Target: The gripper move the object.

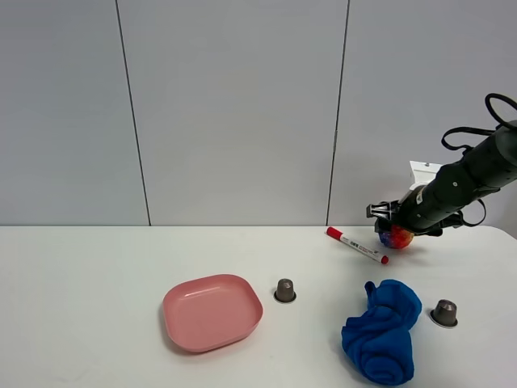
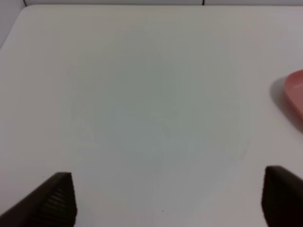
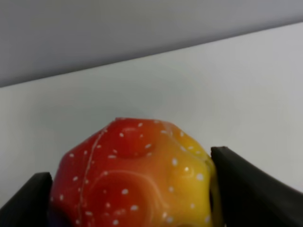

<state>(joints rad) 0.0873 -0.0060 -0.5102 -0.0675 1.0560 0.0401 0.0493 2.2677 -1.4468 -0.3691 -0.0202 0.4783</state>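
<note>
My right gripper is shut on a red, yellow and blue dimpled ball near the back right of the white table. In the right wrist view the ball fills the space between the two black fingers. Whether the ball touches the table I cannot tell. A pink plate sits at the front centre-left. My left gripper is open over bare table, with the plate's edge to one side; it is out of the exterior view.
A red-capped white marker lies just left of the ball. A crumpled blue cloth lies at the front right. One grey coffee capsule stands right of the plate, another right of the cloth.
</note>
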